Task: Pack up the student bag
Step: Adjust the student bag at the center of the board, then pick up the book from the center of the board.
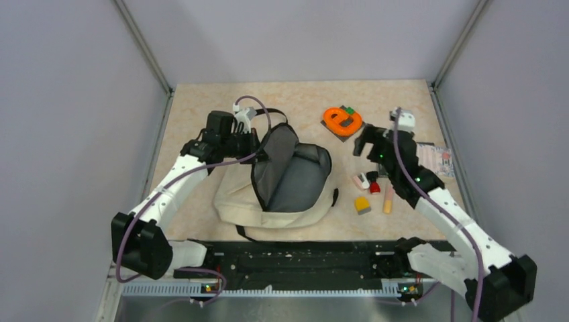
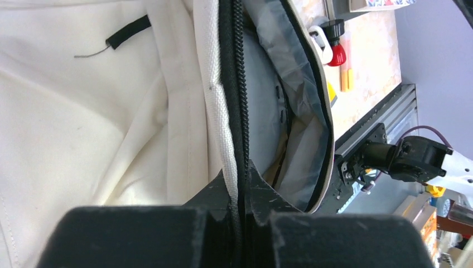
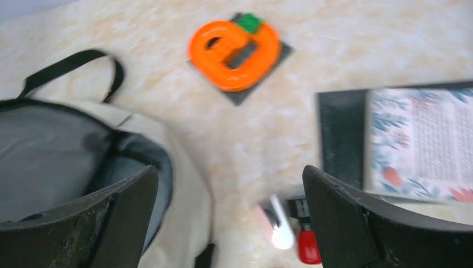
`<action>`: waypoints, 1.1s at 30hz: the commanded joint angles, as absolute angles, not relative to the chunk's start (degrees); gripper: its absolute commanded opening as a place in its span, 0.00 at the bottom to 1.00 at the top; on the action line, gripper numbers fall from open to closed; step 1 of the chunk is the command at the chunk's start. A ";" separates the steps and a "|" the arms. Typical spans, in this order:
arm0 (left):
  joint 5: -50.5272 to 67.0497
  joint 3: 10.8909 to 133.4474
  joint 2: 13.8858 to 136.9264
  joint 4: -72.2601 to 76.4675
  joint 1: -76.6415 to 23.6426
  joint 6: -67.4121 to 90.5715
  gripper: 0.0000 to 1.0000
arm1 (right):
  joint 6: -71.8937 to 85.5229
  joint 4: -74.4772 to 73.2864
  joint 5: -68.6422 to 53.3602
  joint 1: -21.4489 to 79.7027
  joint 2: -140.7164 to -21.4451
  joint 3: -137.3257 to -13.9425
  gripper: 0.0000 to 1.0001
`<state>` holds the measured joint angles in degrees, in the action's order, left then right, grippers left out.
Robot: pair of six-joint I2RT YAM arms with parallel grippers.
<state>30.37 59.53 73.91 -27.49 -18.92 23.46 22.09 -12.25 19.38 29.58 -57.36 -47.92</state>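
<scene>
Clamping student bag, left fingers closed tight, right fingers spread wide, empty

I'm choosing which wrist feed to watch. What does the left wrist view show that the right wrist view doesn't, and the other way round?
Left wrist only: the left claw shut on the bag's zipper, plus a yellow stick.
Right wrist only: the open right claw, an orange pumpkin toy, a floral booklet and the bag's handle.
Both: the bag's grey lining, a red piece and a white piece.
</scene>
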 commanded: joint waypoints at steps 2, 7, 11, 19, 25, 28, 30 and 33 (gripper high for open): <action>28.65 66.40 74.17 -31.45 -18.81 16.35 0.00 | 27.18 -18.41 18.92 14.16 -49.55 -41.77 0.99; 24.51 62.53 71.10 -29.18 -18.72 15.79 0.00 | 28.76 -17.99 12.80 -2.90 -47.88 -36.75 0.99; 27.01 60.29 69.58 -26.57 -18.72 17.39 0.00 | 31.61 -13.69 10.29 -14.53 -48.27 -31.96 0.99; 25.00 59.86 68.80 -27.96 -18.54 16.55 0.00 | 35.79 0.21 9.95 -27.88 -54.93 -25.63 0.99; 24.76 59.77 67.12 -27.95 -18.54 16.40 0.00 | 39.42 10.93 6.53 -33.80 -60.95 -22.75 0.99; 22.81 59.77 65.98 -27.86 -18.54 16.01 0.00 | 38.90 15.87 3.11 -34.86 -64.23 -22.23 0.99; 21.50 59.49 65.54 -27.38 -18.49 16.00 0.00 | 38.71 20.14 -0.37 -35.76 -66.83 -21.75 0.99; 20.87 59.10 65.86 -26.64 -18.46 15.91 0.00 | 38.84 24.69 -4.63 -36.97 -71.52 -21.82 0.99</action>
<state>22.94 59.44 67.53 -30.41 -18.85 17.06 38.15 13.28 2.39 -35.16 -67.11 -21.85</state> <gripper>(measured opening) 0.048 0.987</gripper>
